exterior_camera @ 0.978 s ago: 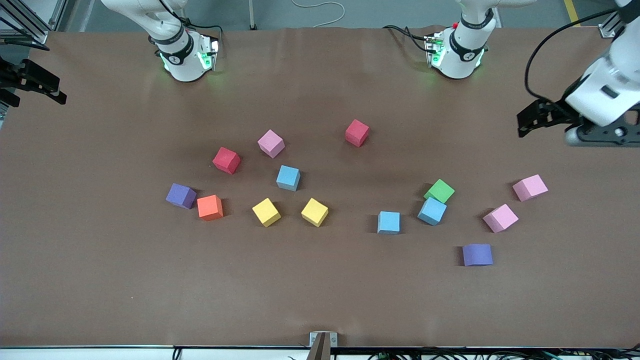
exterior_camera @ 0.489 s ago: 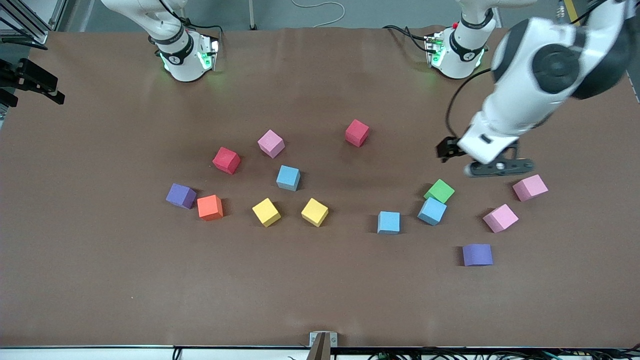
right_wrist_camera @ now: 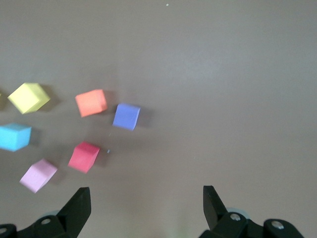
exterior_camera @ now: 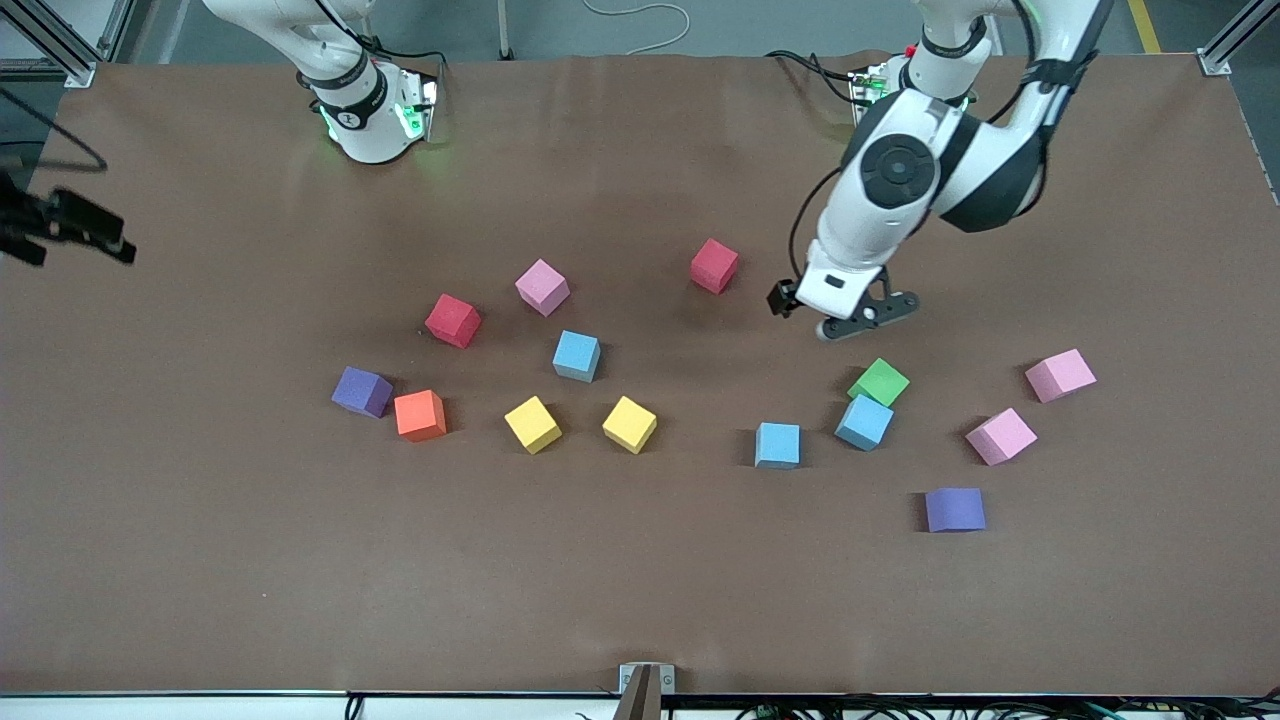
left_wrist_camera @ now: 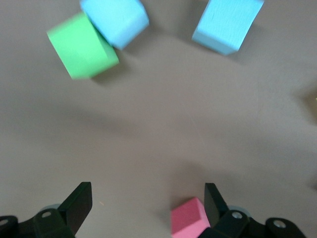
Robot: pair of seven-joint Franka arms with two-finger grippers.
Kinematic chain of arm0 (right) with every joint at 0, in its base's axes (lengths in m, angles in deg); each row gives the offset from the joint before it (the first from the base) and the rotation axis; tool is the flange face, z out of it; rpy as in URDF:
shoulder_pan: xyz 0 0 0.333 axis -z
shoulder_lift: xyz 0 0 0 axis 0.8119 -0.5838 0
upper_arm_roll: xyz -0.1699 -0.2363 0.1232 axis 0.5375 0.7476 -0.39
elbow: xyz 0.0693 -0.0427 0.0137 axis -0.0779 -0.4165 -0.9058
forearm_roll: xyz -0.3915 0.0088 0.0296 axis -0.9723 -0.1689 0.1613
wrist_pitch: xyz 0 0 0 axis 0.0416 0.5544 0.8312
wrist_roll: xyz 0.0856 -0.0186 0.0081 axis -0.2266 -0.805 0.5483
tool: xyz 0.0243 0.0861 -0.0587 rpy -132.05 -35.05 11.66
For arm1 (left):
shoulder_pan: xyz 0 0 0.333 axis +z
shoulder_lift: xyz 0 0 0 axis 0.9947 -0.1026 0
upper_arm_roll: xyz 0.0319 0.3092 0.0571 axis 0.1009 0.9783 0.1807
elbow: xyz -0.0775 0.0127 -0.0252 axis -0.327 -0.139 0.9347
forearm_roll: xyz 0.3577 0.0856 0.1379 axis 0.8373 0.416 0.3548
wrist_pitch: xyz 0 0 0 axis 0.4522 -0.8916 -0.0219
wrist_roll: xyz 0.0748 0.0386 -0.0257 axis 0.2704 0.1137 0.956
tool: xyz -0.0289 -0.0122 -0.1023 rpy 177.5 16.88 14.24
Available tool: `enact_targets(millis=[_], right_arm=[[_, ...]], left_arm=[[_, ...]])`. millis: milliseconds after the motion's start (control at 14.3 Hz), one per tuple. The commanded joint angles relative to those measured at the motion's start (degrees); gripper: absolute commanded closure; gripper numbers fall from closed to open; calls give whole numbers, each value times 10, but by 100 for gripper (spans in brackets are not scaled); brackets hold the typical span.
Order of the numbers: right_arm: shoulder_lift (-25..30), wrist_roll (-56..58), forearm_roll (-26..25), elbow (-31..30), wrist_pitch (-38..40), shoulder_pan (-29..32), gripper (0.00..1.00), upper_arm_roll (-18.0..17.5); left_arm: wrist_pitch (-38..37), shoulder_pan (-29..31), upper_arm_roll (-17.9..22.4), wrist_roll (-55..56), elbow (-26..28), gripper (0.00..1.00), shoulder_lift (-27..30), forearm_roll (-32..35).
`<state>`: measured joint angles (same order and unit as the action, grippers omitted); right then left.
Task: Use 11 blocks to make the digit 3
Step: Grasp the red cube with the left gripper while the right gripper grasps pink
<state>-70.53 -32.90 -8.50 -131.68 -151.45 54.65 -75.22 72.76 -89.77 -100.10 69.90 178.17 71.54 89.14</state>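
The left tool (exterior_camera: 850,318) hangs released over bare surface (exterior_camera: 640,580), between the red block (exterior_camera: 714,265) and the green block (exterior_camera: 879,382). 14 blocks lie scattered, none touching into a digit 3. The right tool (right_wrist_camera: 143,208), also released, waits over the right arm's end, well apart from the purple block (right_wrist_camera: 126,116).
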Motion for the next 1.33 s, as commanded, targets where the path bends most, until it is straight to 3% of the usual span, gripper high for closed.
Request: enact_targets(millis=[0,140,419,768,978,1258], right_arm=[[-27,0,-6,7,-14,3,0,-5],[-26,-20,-6,-4,-37,-9,0,-8],[-27,-253,15,-3,-22,-64,0,-12],[-45,-431,65,4,-37,-157,0,-12],[-50,-443,55,3,-66,-205,0,-11],[-57,-594,24,-32,-95,-264,0,-11]], left_arm=[[53,-35,-5,139,42,0,-4,12],[90,-70,-5,261,53,0,-27,12],[150,-107,-5,398,70,0,-63,12],[177,-122,-5,459,75,0,-91,12],[184,-124,-4,468,75,0,-115,13],[187,-132,-4,472,81,0,-124,13]])
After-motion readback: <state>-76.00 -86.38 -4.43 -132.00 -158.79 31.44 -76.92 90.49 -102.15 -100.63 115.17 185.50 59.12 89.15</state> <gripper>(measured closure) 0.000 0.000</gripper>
